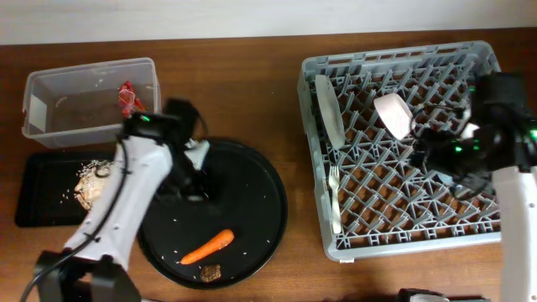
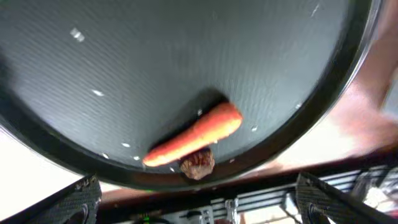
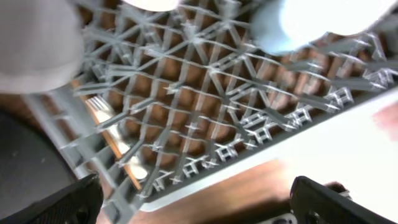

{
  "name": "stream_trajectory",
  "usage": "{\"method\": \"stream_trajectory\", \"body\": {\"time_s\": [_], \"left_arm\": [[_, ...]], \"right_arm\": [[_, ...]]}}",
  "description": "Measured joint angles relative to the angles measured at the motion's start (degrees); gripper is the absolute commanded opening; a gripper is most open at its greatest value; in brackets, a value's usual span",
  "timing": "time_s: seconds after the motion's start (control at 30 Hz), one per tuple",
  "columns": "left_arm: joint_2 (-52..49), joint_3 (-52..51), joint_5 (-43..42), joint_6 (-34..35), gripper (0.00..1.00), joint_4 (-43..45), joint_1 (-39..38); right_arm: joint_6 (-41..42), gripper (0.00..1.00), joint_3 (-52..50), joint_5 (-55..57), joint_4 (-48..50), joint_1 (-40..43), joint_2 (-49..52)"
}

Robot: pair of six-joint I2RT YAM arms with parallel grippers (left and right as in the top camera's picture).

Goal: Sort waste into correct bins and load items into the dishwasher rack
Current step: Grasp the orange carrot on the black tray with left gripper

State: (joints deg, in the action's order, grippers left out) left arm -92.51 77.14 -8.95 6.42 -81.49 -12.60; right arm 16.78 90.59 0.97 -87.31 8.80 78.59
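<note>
Left to sort: the orange carrot [image 1: 207,246], flat on the round black tray [image 1: 260,176] at its 6 o'clock edge, and the small brown chunk [image 1: 210,273] just beside it, further toward 6 o'clock against the rim. A few pale crumbs scattered around both.

Seen from the left wrist: carrot [image 2: 196,134] and chunk [image 2: 198,163] toward 12 o'clock from the left fingers [image 2: 74,202], roughly centred between them but well apart from either. Left fingers spread wide, holding nothing.

Already binned, judging by the layout: red wrapper [image 1: 128,98] inside the clear tub [image 1: 92,80] at 10 o'clock on the surface [image 1: 252,67]; rice and tissue [image 1: 91,183] on the flat black tray [image 1: 42,193] at 9 o'clock.

Already loaded in the grey rack [image 1: 403,210] at 3 o'clock: white plate [image 1: 330,109] on edge, pink bowl [image 1: 393,113], white fork [image 1: 336,197].

Over the rack's 3 o'clock side: right fingers [image 3: 59,202], parted wide and empty above bare lattice. Pale blurred shapes [image 3: 311,18] at 12 o'clock there, too soft to name.

Judged well past halfway, with the carrot and chunk as the remaining waste.
</note>
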Motion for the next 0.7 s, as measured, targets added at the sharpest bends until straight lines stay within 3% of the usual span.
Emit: {"method": "stream_trajectory", "body": {"time_s": [0.1, 0.3, 0.7], "left_arm": [[0.04, -11.63, -0.04, 3.67, 0.99, 1.73, -6.32], [0.04, -22.77, -0.04, 7.39, 0.99, 11.3, -11.85], [0.07, -29.97, 2.78, 16.59, 0.93, 23.71, -12.22]], "right_arm": [[-1.01, 0.99, -0.83, -1.11, 0.22, 4.0, 0.0], [-1.79, 0.99, -1.62, -1.97, 0.57, 4.09, 0.0], [-1.81, 0.99, -1.66, -2.14, 0.55, 4.09, 0.0]]}}
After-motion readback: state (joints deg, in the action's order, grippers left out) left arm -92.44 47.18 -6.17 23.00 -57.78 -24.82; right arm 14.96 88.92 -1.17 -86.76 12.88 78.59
